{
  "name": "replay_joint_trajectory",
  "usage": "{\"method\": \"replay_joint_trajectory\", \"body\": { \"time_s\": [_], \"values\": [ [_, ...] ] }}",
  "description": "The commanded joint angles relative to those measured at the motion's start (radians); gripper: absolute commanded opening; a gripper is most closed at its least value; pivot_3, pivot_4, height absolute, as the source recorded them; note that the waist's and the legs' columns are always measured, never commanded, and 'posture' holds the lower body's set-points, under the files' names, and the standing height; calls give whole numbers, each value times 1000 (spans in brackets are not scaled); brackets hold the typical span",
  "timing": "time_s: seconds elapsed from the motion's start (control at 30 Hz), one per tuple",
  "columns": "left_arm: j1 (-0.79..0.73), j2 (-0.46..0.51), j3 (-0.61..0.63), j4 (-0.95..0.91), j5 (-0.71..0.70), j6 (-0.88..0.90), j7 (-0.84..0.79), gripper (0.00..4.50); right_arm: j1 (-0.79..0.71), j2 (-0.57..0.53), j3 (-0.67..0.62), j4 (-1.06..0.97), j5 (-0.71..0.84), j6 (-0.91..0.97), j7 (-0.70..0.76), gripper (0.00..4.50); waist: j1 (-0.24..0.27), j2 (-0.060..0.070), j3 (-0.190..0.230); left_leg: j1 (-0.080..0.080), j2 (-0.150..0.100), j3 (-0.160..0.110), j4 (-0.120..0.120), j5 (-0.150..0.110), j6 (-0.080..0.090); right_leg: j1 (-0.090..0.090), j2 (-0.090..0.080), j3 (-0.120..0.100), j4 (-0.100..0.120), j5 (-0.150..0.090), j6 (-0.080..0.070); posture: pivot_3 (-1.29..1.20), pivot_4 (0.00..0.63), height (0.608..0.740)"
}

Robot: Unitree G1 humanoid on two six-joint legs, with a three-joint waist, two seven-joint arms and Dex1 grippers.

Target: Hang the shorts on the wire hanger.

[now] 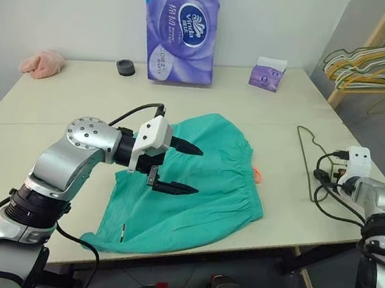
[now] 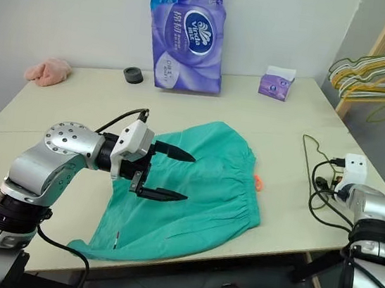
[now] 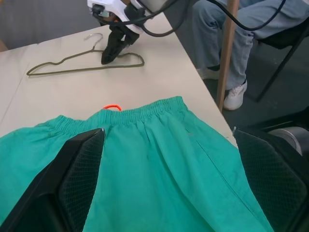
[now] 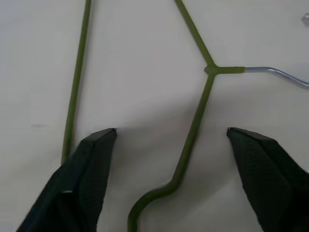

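Teal-green shorts (image 1: pixel 195 180) are spread flat on a pale beige table (image 1: pixel 63 99), directly under the left gripper (image 1: pixel 188 166), whose two black fingers are held wide apart above the fabric with nothing between them. The elastic waistband and an orange drawstring tip (image 1: pixel 255 172) are seen just beyond that gripper's fingertips. Past the waistband, near the table's right edge, the olive-green wire hanger (image 3: pixel 87 65) is laid flat. The right gripper (image 4: pixel 171 169) is lowered over the hanger, fingers spread; one shoulder wire runs between them without being touched, and the bare metal hook (image 4: pixel 285 76) is just ahead of one fingertip. A seam across the tabletop is visible where two boards meet. Far behind the left gripper, against a plain white wall, a purple tissue pack (image 1: pixel 180 29), a small tissue box (image 1: pixel 267 74), a black roll of tape (image 1: pixel 125 68) and a pink fluffy cloth (image 1: pixel 43 64) are placed. A wooden rack with yellow and white hangers (image 1: pixel 384 66) stands beyond the right gripper. A seated person's legs (image 3: pixel 227 43) are seen beside the table.
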Motion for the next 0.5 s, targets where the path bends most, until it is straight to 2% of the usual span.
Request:
{"method": "replay_joint_trajectory", "body": {
  "time_s": [0.03, 0.27, 0.3, 0.5],
  "values": [
    [-14, 4, 10, -24, 5, -12, -1, 4500, -6, 3, 12, 82, -25, 8, -10, 2528, 1, -1, 0, 0, 0, 0, 0, 0, 0, 0, 0, 0, 0, 0, 0, -188, 106, 740],
    [-5, 10, 19, -21, 15, -16, 8, 4500, -14, 16, 1, 82, -26, -11, -46, 189, 5, -2, -1, 0, 0, 0, 0, 0, 0, 1, 0, 0, -1, 0, 0, -189, 108, 740],
    [-6, 9, 22, -18, 16, -14, 12, 4500, -16, 16, -6, 75, -19, -4, -48, 42, 5, -2, -1, 0, 0, 0, 1, 0, 0, 1, 0, 0, -1, 0, 0, -191, 107, 740],
    [-17, 3, 43, 20, 11, 34, 61, 4500, 20, -8, 7, -71, -19, -34, -5, 42, 5, -1, 0, 0, 0, 0, 0, 0, 0, 1, 0, 0, -1, 0, 0, -195, 107, 740]
  ]
}}
